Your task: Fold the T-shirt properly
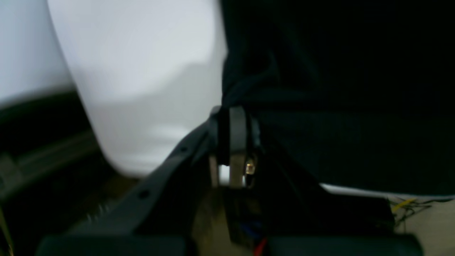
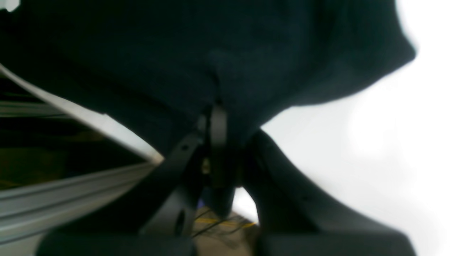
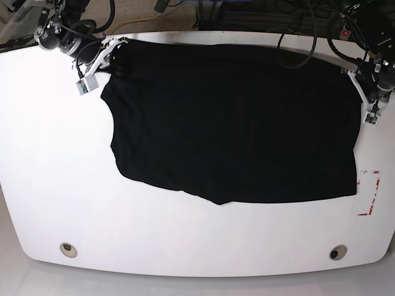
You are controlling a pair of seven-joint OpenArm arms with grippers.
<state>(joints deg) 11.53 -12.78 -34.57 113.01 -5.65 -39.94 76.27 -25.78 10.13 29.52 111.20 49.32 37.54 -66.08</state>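
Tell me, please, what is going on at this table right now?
A two-armed robot is working on a black T-shirt spread across a white table. Each gripper is shut on a far corner of the cloth: the right gripper at the base view's upper left, the left gripper at its upper right. The shirt is held up off the table at its far side, near edge uneven, not yet folded.

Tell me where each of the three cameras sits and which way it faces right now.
Left wrist: on the left arm, looking along its fingers, which pinch the T-shirt edge over the table.
Right wrist: on the right arm, looking along its fingers, shut on black cloth.
Base: overhead, looking down; the left gripper is at image right, the right gripper at image left.
All three share the shirt and the table.
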